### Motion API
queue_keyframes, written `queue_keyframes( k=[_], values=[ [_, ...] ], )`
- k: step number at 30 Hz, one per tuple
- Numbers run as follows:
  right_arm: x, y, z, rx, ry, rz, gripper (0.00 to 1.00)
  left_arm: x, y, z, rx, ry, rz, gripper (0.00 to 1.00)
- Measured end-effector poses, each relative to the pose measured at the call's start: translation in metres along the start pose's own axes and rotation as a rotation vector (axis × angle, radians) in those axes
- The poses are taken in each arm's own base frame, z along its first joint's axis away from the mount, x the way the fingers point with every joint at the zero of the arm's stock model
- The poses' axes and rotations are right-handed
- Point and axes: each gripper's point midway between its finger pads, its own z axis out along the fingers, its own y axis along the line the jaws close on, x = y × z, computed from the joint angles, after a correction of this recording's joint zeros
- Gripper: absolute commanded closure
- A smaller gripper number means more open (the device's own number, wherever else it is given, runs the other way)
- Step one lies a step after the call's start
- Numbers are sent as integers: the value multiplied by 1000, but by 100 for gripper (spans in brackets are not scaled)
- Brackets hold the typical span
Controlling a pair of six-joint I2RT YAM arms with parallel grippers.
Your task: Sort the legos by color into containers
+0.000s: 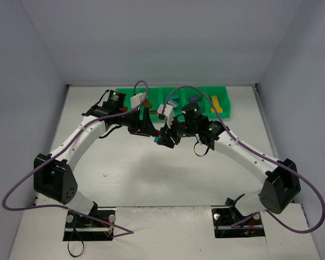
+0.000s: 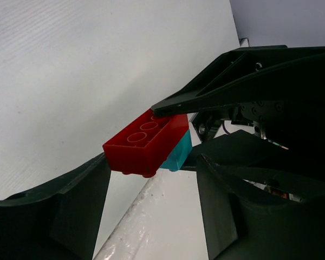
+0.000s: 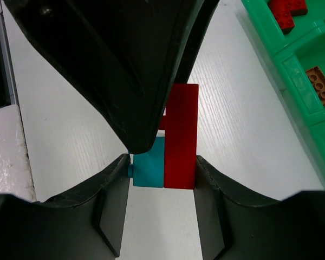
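Observation:
A red brick [image 3: 181,135] stuck to a smaller cyan brick [image 3: 149,162] is held above the table between my right gripper's [image 3: 162,168] two fingers, which are shut on the pair. In the left wrist view the red brick [image 2: 146,140] and cyan brick [image 2: 179,153] hang just beyond my left gripper [image 2: 153,162], whose jaws stand wide apart. One left finger tip [image 3: 138,130] is against the cyan brick. Both grippers meet mid-table, left gripper [image 1: 153,131] beside right gripper [image 1: 167,140]. The green tray [image 1: 223,91] lies along the far edge.
The tray holds a yellow brick [image 1: 216,104], a purple one [image 1: 194,99] and a cyan one [image 1: 173,101]. The right wrist view shows tray compartments [image 3: 292,59] with a red brick [image 3: 287,8] and a brown brick [image 3: 319,84]. Purple cables loop over both arms.

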Motion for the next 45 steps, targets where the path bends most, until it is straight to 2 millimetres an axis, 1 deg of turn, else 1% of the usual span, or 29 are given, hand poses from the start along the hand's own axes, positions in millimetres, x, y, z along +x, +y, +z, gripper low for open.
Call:
queue_keyframes(
  k=[5,6,7,10,15,16,17,18,23,25,26,28,29,33,36,38,40,41,44,45],
  values=[
    [0,-1,1,10,3,-7,100,-3,-3,1,23,-8,-26,43],
    [0,-1,1,12,3,-7,100,-3,-3,2,27,-9,-31,45],
    [0,-1,1,15,5,-7,100,-4,-3,2,30,-11,-37,49],
    [1,-3,0,25,9,-6,100,-7,1,5,30,-16,-57,56],
    [2,-5,0,38,15,-5,100,-10,4,8,34,-17,-76,58],
    [2,-6,0,40,15,-6,100,-10,4,8,35,-18,-78,57],
    [2,-6,0,41,15,-8,100,-11,4,9,37,-19,-79,51],
    [2,-6,0,41,14,-10,100,-11,3,9,43,-18,-81,48],
    [0,-4,1,36,7,-23,100,-13,-1,10,67,-22,-82,40],
    [-1,-2,2,29,4,-28,100,-15,-3,10,77,-25,-78,40],
    [-2,-2,2,28,3,-30,100,-15,-4,10,80,-26,-75,45],
    [-2,-2,3,28,1,-33,100,-16,-3,10,81,-27,-75,48],
    [-3,-2,3,28,-1,-34,100,-16,-3,10,81,-28,-76,55],
    [-3,-2,2,30,0,-34,100,-18,3,11,73,-32,-85,72],
    [-1,-2,2,29,5,-32,99,-19,1,11,89,-29,-87,80],
    [-1,-2,2,29,6,-31,84,-19,1,11,92,-29,-85,85],
    [-1,-2,2,30,6,-31,66,-20,0,11,94,-32,-82,89],
    [-1,-3,2,33,7,-31,50,-21,0,11,95,-34,-80,89],
    [-3,-6,3,53,-1,-17,32,-24,-1,11,104,-47,-73,90],
    [-4,-7,3,61,-4,-6,29,-25,-2,11,104,-56,-68,90]
  ],
)
